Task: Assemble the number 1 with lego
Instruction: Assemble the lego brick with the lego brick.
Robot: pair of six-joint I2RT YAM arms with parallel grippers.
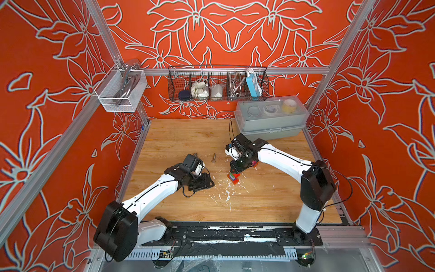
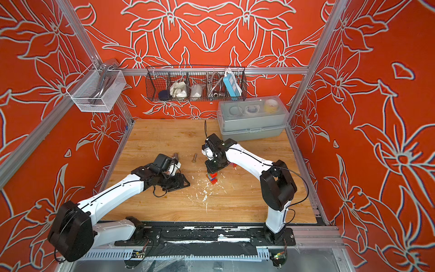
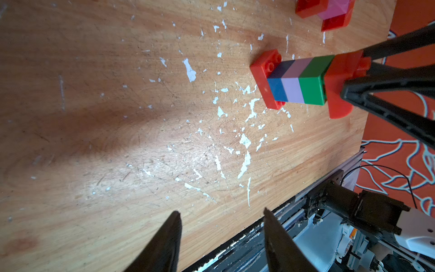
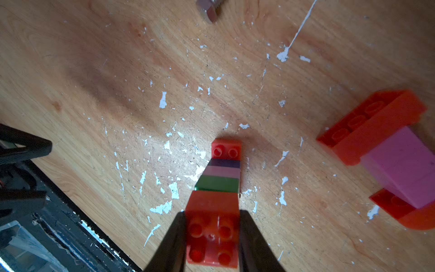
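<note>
A lego tower (image 1: 233, 178) (image 2: 212, 178) stands near the table's middle. It has a long red base brick (image 3: 263, 80), then blue, lilac and green bricks (image 3: 296, 82), with a red brick (image 4: 213, 226) on top. My right gripper (image 4: 211, 213) (image 1: 235, 168) comes down from above, shut on that top red brick. My left gripper (image 3: 221, 212) (image 1: 207, 182) hangs above the table to the tower's left, open and holding nothing. A loose cluster of red and pink bricks (image 4: 388, 153) (image 3: 329, 11) lies past the tower, partly under the right arm in both top views.
Two grey bolts (image 1: 213, 157) (image 1: 195, 154) lie on the wood behind the left gripper. A grey lidded box (image 1: 270, 117) sits at the back right. A black wire basket (image 1: 217, 84) and a white mesh basket (image 1: 120, 89) hang above. White paint flecks (image 1: 227, 195) mark the wood.
</note>
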